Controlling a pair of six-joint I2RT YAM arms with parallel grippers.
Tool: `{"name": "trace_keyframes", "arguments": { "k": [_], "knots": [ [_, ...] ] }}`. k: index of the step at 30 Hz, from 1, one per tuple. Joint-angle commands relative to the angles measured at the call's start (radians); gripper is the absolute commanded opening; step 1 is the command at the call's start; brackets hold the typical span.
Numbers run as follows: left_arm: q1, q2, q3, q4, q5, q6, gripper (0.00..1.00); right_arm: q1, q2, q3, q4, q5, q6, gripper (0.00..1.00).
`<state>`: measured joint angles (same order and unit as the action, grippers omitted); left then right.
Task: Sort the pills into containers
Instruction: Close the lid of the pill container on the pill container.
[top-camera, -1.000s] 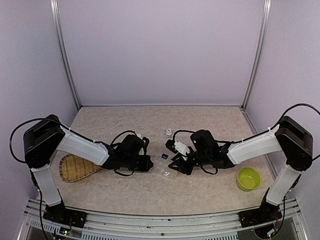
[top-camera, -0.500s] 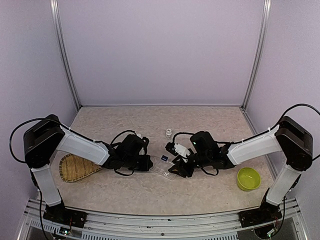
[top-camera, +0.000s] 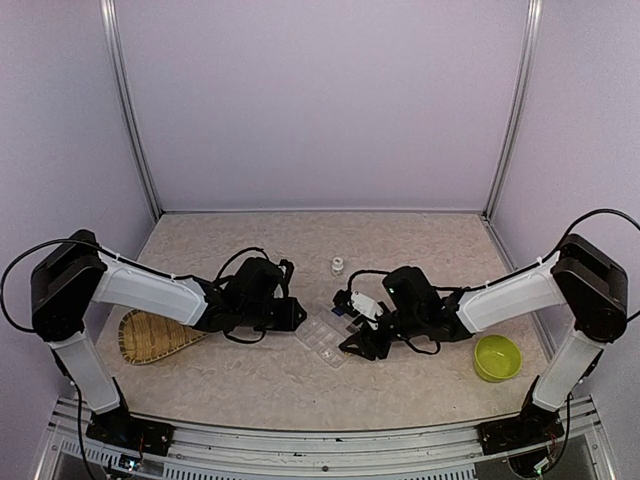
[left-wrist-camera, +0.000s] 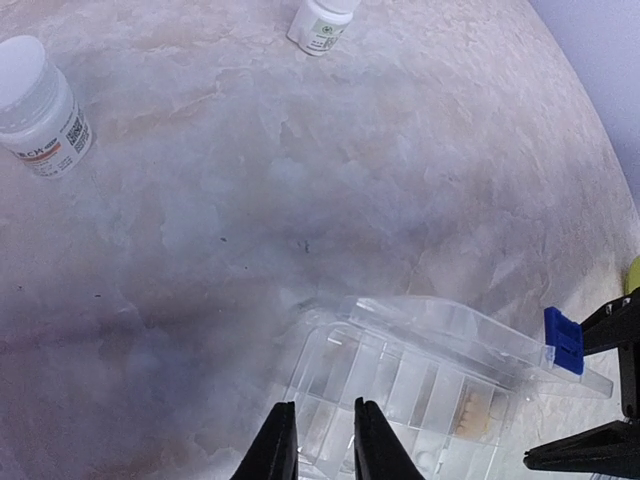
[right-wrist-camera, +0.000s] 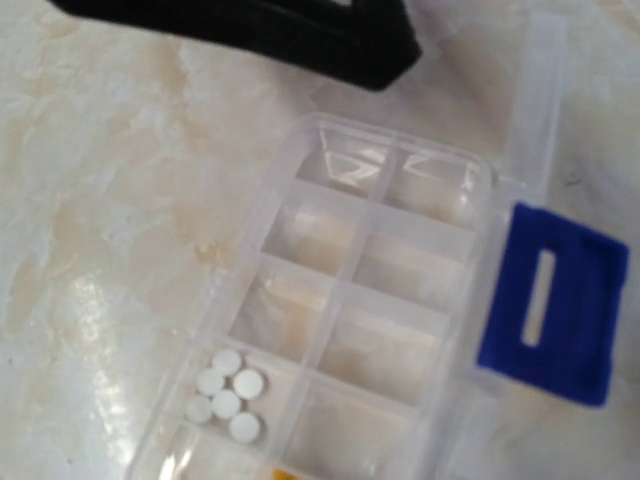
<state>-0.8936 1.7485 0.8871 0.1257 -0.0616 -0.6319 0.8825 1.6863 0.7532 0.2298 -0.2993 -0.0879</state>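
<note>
My left claw is sitting narrow, its fingers straddling the near rim of the clear box — whether they are actually pinching it I cannot tell. The box is lying on the worktop between my two claws, its lid standing ajar with the blue latch at its right-hand end. My right claw is gaping wide on the far side of the box, gripping nothing, its upper finger just beside that latch.

From the right wrist I am seeing six white pills lying together in one compartment. An orange sliver is showing at the frame's bottom edge, too cut off to name. My left claw's black body is lying just past the box's end.

Farther out, a large white bottle and a small white bottle are standing well behind the box — neither blocking it. The woven tray is lying beside my left arm, and the green bowl is sitting beyond my right arm.
</note>
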Motion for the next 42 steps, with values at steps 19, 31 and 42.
{"name": "trace_keyframes", "arguments": {
  "k": [19,31,42],
  "knots": [
    [-0.012,-0.184,-0.077,-0.113,-0.098,-0.043,0.23,0.169,-0.039,-0.024,0.031,0.311,-0.113,0.44],
    [-0.014,-0.164,-0.083,-0.124,-0.084,-0.059,0.26,0.238,0.02,0.02,0.004,0.485,-0.179,0.38],
    [-0.023,-0.165,-0.129,-0.117,-0.089,-0.103,0.27,0.283,0.029,0.034,0.014,0.539,-0.228,0.38]
  ]
}}
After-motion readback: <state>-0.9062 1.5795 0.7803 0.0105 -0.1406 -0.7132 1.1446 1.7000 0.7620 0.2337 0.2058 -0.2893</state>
